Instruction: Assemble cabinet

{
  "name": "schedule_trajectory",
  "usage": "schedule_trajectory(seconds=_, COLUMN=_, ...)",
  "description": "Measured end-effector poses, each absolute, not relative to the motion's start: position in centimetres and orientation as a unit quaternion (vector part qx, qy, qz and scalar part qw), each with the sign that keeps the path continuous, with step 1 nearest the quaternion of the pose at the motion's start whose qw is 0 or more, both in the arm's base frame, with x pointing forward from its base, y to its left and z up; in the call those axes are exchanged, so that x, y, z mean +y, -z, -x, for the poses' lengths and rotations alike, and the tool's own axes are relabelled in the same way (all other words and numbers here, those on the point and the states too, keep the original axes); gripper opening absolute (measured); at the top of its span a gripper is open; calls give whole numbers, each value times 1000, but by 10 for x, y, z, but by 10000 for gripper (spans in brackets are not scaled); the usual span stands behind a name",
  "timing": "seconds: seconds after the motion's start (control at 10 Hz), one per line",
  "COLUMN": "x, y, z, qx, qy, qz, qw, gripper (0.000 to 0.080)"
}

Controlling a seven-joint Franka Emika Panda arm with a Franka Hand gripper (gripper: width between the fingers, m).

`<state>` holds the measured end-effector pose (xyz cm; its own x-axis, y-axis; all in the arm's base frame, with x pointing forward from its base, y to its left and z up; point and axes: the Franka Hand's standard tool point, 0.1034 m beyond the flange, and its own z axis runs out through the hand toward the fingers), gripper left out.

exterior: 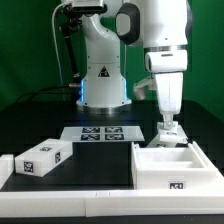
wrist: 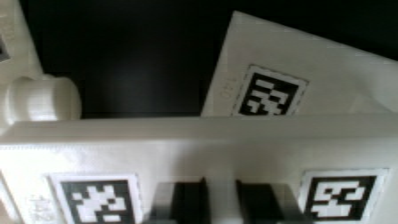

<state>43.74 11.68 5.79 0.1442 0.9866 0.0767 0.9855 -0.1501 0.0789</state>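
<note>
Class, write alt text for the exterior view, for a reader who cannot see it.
A white robot arm holds its pincer at the far wall of an open white cabinet body on a black table. A smaller white piece lies at the exterior view's left.

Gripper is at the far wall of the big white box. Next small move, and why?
Probably hold still and keep the jaws closed: the gripper hangs right behind the cabinet body's far wall, and a separate tagged white piece looms close in the wrist view. It most likely grips something already, so confirm first.
</note>
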Motion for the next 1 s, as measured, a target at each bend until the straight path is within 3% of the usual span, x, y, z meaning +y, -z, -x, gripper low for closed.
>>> schedule_trajectory(seconds=1.0, x=112, y=-57, z=-454, qx=646, qy=-52, qz=-762, qw=4, gripper=71)
